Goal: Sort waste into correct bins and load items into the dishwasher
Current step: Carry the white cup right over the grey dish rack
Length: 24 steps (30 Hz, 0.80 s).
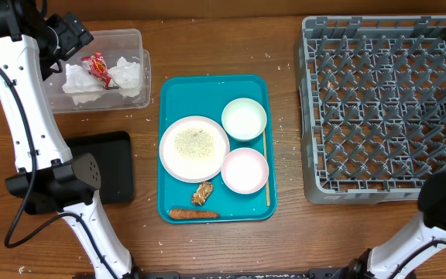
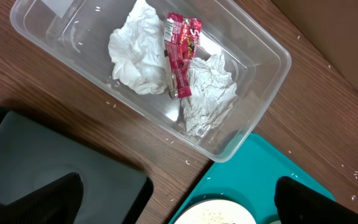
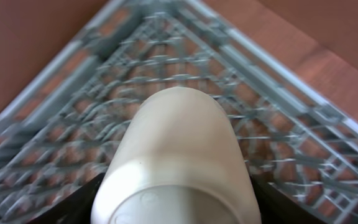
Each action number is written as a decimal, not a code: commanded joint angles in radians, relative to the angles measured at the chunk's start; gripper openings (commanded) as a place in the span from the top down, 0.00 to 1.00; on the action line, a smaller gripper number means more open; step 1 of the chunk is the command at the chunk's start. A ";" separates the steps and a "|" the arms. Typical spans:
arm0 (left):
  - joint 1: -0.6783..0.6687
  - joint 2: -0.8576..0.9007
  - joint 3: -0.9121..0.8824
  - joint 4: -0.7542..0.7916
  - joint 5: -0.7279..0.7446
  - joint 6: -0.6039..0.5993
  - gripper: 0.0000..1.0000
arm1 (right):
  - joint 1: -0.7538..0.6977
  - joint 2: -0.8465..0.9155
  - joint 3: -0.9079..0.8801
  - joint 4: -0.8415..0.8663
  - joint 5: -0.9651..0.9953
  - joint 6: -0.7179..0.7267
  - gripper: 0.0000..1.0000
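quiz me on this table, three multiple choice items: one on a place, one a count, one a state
1. Where is the red wrapper?
A. in the clear tub
B. on the black tray
C. in the dish rack

2. How many white dishes sit on the teal tray?
A. one
B. three
C. five

3. How is the left gripper?
A. shut on a spoon
B. shut, nothing held
C. open, nothing held

Answers: A, it lies between the napkins in the tub; B, large plate, bowl and smaller plate; C, its fingers stand wide apart.
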 commanded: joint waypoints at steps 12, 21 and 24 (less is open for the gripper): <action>0.003 -0.005 0.010 0.000 0.008 -0.010 0.00 | -0.025 0.058 0.014 -0.079 -0.097 -0.006 0.00; 0.003 -0.005 0.010 0.000 0.008 -0.010 0.00 | 0.192 -0.041 0.014 -0.147 -0.490 -0.166 0.01; 0.003 -0.005 0.010 0.000 0.008 -0.010 0.00 | 0.342 -0.033 0.005 -0.156 -0.430 -0.167 0.00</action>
